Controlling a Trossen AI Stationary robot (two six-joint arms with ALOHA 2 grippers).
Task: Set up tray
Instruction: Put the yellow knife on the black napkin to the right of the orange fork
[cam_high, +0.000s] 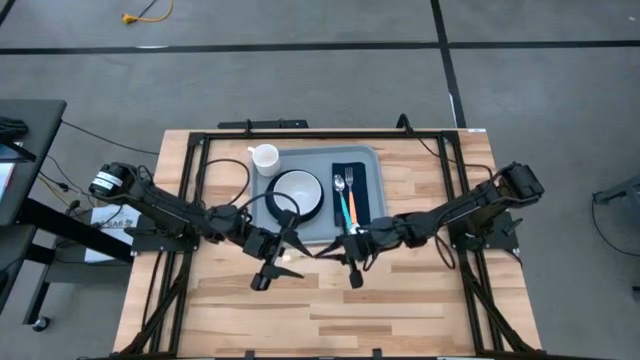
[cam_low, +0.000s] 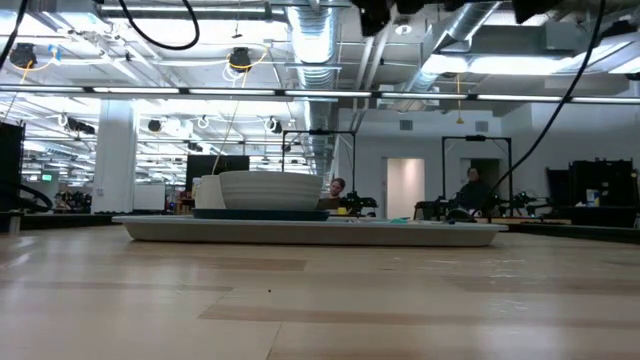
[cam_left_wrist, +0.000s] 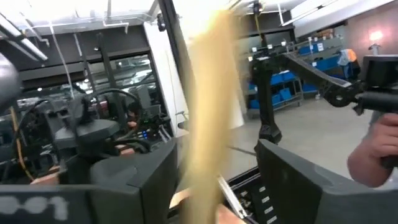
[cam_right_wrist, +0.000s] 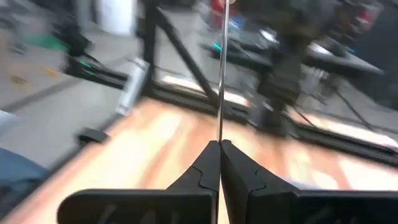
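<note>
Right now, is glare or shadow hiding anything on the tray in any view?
High view: even light, soft shadows under the arms, tray plainly lit. Low view: bright ceiling strips behind, and the bowl hides what lies past it. Left wrist view: a pale streak crosses the open left gripper. Right wrist view: no glare, right gripper shut on a thin metal piece.

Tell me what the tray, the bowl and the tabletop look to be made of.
Tray: probably moulded plastic, matte grey-blue, with rounded corners and a low, even rim.
Bowl: likely glazed ceramic, though melamine is possible; plain white with a horizontally ridged wall in the low view.
Tabletop: wood, apparently butcher-block; pale joined strips with visible grain and a soft sheen.
</note>
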